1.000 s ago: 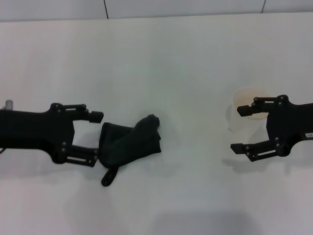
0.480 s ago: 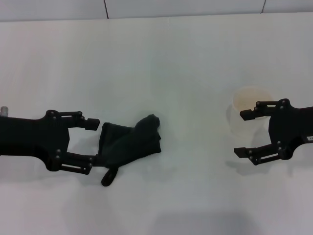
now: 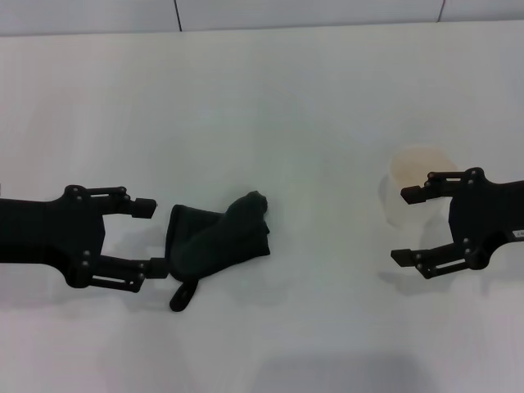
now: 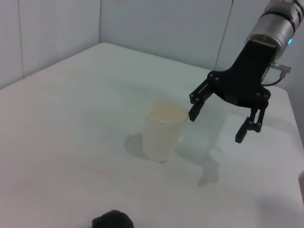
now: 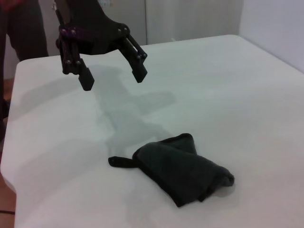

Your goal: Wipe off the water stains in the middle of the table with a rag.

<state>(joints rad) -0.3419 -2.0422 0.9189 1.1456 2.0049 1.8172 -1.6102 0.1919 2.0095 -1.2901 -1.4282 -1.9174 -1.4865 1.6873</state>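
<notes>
A: Left gripper [image 3: 147, 236] is pulling back toward the table's [image 3: 270, 98] left edge, jaws spread, empty?

B: Yes, backing away; rag [image 3: 219, 244] is lying mid-table, no stain showing. Right gripper [image 3: 407, 225] is hanging open by the cup [image 3: 409, 184].

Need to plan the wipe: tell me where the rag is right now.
In the head view the rag lies crumpled on the table, left of centre, just beside the open left gripper, which does not hold it.

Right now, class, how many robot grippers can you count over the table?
2: the left gripper open beside the rag, the right gripper open next to the cup.
</notes>
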